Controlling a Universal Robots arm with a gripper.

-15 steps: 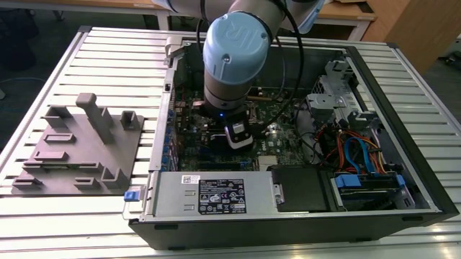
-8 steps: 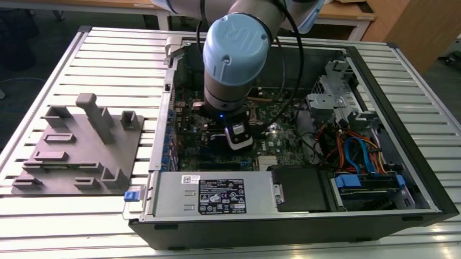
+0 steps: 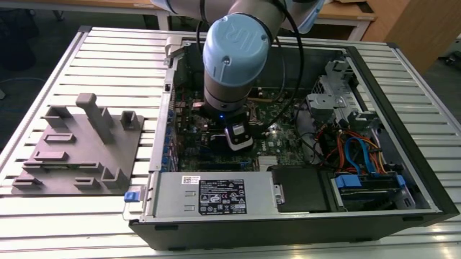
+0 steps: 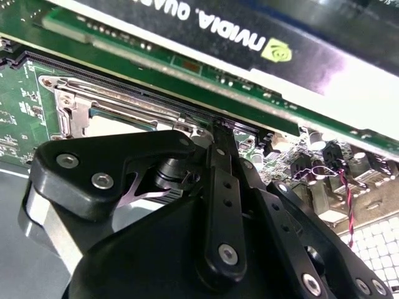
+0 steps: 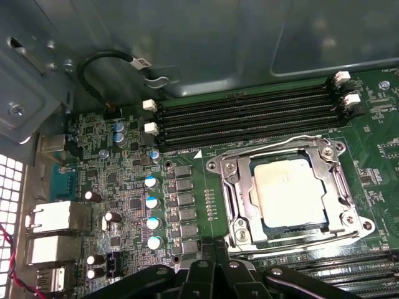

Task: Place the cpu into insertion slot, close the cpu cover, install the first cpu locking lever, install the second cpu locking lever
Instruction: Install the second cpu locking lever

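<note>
In the first wrist view the cpu [image 5: 288,193] lies flat in the insertion slot [image 5: 219,166], silver top up. The cpu cover [image 5: 242,198] is folded down around it, framing the chip. A thin wire lever [image 5: 269,144] runs along one side of the cover and another [image 5: 350,187] down the opposite side, both lying low against the frame. My gripper [image 5: 216,265] is shut with nothing in it, just off the slot's near edge. The second wrist view has the gripper [image 4: 218,132] tip close beside the cover [image 4: 124,99]. In the exterior view the gripper [image 3: 240,144] hangs low over the motherboard.
Black memory slots [image 5: 249,115] run beside the socket, and a row of capacitors [image 5: 151,202] stands on its other side. A long graphics card [image 4: 249,56] sits close to the gripper. The case holds a power supply [image 3: 216,197], a drive cage [image 3: 335,91] and cables [image 3: 353,145]. A grey fixture plate [image 3: 79,151] lies outside.
</note>
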